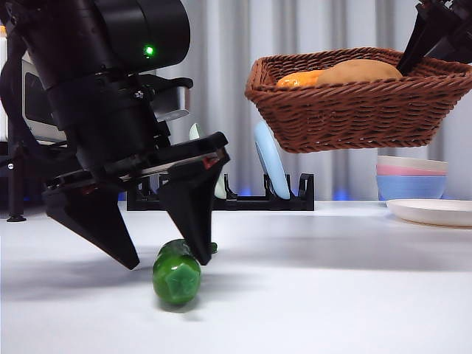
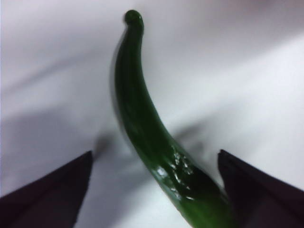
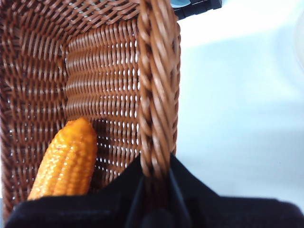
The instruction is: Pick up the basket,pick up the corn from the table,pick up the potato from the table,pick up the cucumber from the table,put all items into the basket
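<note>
Cucumber (image 1: 177, 271) is lying on the white table (image 1: 332, 295), blunt faceted end facing the front camera, narrow curved tip pointing away toward the back. Left gripper (image 1: 166, 262) is hanging low over it with jaws spread wide, one jaw on each side of the thick end; in the front view one jaw tip is sitting just against the cucumber's upper side, the other is standing apart from it with its tip near the table. In the left wrist view the cucumber (image 2: 152, 142) is running between the two dark jaws, closer to one of them, possibly touching, hard to tell with the blur. Basket (image 1: 354, 99) is hanging in the air well above the table, tilted a little, held at its braided rim by the right gripper (image 1: 413, 55) coming in from the top corner. Right wrist view is showing the right gripper (image 3: 156, 183) pinching the basket (image 3: 156, 95) rim between its jaws, clamped tight on the wicker. Corn (image 3: 66, 159) is lying inside the basket against the wall. Front view is showing the corn (image 1: 299, 79) and the potato (image 1: 359, 71) poking above the rim, side by side. Dish rack (image 1: 243, 195) with plates is standing behind, stacked bowls (image 1: 411, 181) and a white plate (image 1: 431, 212) off to the side under the basket.
</note>
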Tool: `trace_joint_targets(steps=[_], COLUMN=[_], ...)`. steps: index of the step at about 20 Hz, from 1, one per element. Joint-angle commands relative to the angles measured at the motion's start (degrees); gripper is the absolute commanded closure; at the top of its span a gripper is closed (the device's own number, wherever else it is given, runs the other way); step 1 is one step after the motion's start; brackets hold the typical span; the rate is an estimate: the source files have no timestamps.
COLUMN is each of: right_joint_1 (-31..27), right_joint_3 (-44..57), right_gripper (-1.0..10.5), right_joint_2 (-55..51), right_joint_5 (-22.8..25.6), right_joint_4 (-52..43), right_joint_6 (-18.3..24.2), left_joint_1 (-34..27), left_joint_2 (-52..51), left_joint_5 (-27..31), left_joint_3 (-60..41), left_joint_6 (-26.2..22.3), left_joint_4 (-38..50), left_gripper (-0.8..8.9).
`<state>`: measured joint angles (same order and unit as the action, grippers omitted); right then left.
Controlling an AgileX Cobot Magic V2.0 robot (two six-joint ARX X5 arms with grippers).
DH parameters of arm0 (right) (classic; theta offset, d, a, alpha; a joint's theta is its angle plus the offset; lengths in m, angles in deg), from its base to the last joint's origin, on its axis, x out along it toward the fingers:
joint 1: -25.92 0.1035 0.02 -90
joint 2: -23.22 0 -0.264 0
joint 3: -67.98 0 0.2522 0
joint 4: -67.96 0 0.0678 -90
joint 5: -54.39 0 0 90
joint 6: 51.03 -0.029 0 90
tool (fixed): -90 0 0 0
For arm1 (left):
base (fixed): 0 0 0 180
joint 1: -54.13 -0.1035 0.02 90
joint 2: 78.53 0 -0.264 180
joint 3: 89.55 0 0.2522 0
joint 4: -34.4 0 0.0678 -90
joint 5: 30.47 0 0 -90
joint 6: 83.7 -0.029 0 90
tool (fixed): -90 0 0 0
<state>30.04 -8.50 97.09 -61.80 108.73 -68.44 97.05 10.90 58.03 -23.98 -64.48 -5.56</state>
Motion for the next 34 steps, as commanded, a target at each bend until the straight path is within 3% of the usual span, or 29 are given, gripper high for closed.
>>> trace_joint_targets(steps=[1, 5, 7, 10, 14, 17, 20, 23, 24, 26, 30, 34], right_joint_1=[0.0, 0.0, 0.0, 0.0, 0.0, 0.0, 0.1, 0.5, 0.9, 1.7, 5.5, 10.4], right_joint_3=[-0.2, -0.2, -0.2, -0.2, -0.2, -0.2, -0.2, -0.2, -0.2, -0.2, -0.2, -0.2], right_gripper=[9.6, 9.6, 9.6, 9.6, 9.6, 9.6, 9.6, 9.6, 9.6, 9.6, 9.6, 9.6], right_joint_2=[-0.3, -0.3, -0.3, -0.3, -0.3, -0.3, -0.3, -0.3, -0.3, -0.3, -0.3, -0.3], right_joint_5=[-0.8, -0.9, -0.9, -0.9, -0.9, -0.9, -0.9, -0.9, -0.9, -0.9, -0.9, -0.8], right_joint_4=[-1.2, -1.2, -1.2, -0.8, -0.7, -0.7, -0.7, 0.7, 1.2, 2.0, 2.2, 2.2], right_joint_6=[-1.2, -1.2, -1.2, -1.2, -1.2, -1.2, -1.2, -1.1, -1.1, -1.0, -1.0, -1.2], left_joint_1=[0.1, 0.1, 0.1, 0.1, 0.1, 0.1, 0.2, 0.2, 0.2, 0.2, 0.2, 0.2], left_joint_2=[0.5, 0.5, 0.5, 0.5, -1.8, -5.7, -10.5, -14.8, -15.7, -16.0, -15.6, -13.2], left_joint_5=[-0.1, -0.4, -0.3, -1.6, -15.4, -31.2, -42.8, -48.1, -47.7, -42.4, -19.3, 0.5], left_joint_3=[-0.3, -0.3, -0.3, -0.3, 1.4, 5.8, 11.5, 18.2, 20.7, 24.7, 26.3, 26.3], left_joint_6=[-0.4, -1.6, -3.4, -6.7, -17.1, -28.3, -36.8, -37.2, -35.5, -27.7, -14.9, -14.2], left_joint_4=[0.5, -0.5, -1.9, -3.9, -13.4, -26.3, -32.3, -26.9, -22.8, -13.5, 4.1, 7.1], left_gripper=[6.00, 7.21, 8.25, 8.22, 8.22, 8.22, 8.22, 8.22, 8.22, 8.22, 8.22, 8.22])
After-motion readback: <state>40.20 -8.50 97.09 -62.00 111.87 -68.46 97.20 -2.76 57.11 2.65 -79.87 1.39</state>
